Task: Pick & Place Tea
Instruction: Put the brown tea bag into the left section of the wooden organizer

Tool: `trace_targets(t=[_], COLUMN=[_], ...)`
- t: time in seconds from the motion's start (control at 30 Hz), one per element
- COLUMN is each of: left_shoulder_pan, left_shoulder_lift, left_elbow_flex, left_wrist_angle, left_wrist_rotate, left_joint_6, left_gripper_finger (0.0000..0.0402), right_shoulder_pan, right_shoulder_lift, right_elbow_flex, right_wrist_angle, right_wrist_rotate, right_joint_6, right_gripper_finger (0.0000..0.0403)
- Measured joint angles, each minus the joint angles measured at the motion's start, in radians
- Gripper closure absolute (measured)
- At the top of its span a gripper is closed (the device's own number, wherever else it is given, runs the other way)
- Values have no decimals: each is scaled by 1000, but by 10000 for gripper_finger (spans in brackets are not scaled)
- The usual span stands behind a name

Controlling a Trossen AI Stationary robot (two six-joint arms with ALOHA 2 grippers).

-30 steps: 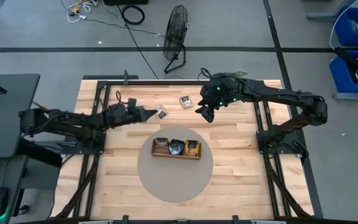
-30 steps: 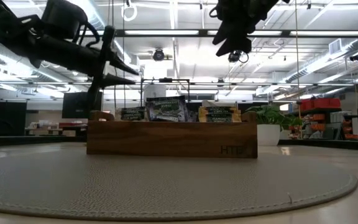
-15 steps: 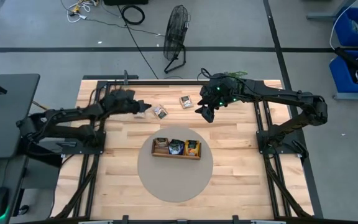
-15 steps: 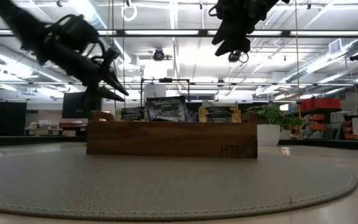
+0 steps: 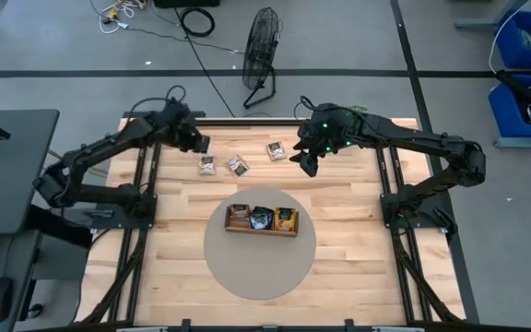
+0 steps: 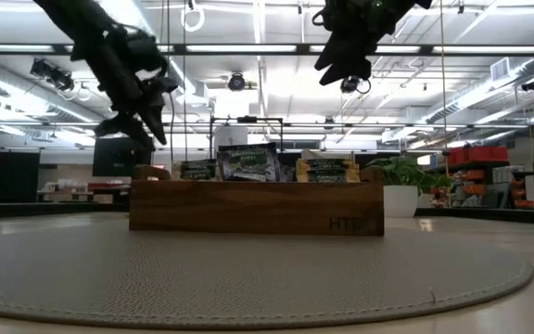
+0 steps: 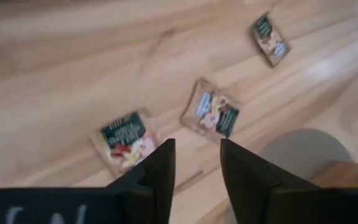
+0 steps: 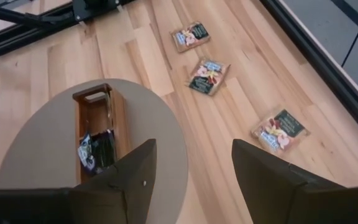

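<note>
Three tea packets lie flat on the wooden table (image 5: 358,277) near its far edge: one (image 5: 207,165) on the left, one (image 5: 238,166) in the middle and one (image 5: 276,150) on the right. More tea packets (image 6: 248,162) stand in the wooden tray (image 5: 261,219), which rests on the round grey mat (image 5: 259,263). My left gripper (image 5: 198,144) hangs open above the table just beyond the left packet (image 7: 126,140), tipped downward, with nothing between its fingers. My right gripper (image 5: 306,166) hovers open to the right of the right packet (image 8: 279,129), high over the table.
Black frame rails (image 5: 146,184) run along the table's left, right and far sides. A standing fan (image 5: 262,55) and cables lie on the floor beyond the far edge. Bare wood shows around the mat on the left and right.
My left gripper has swung from beside the middle packet toward the table's far left corner, dipping slightly and tipping its fingers further down. The left packet, which it stood over, now lies uncovered on the wood.
</note>
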Motion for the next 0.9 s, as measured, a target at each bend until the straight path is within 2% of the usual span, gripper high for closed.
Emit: trace_targets(t=[0.13,0.27,0.37,0.7,0.9], left_shoulder_pan=[65,85,102,112,112], left_shoulder_lift=[61,129,185,332,347], left_elbow_flex=[-5,-4,-4,-4,-4], left_wrist_angle=[-11,-24,-30,-16,27], left_wrist_rotate=[118,123,117,68,8], left_joint_6=[34,72,83,145,185], left_gripper_finger=[231,187,169,184,188], right_shoulder_pan=[0,0,2,2,2], right_shoulder_lift=[0,0,0,0,0], right_elbow_flex=[0,0,0,0,0], right_wrist_angle=[6,6,5,5,4], right_wrist_rotate=[-1,-1,-4,-27,-27], right_joint_6=[0,8,11,18,18], right_gripper_finger=[185,185,185,185,185])
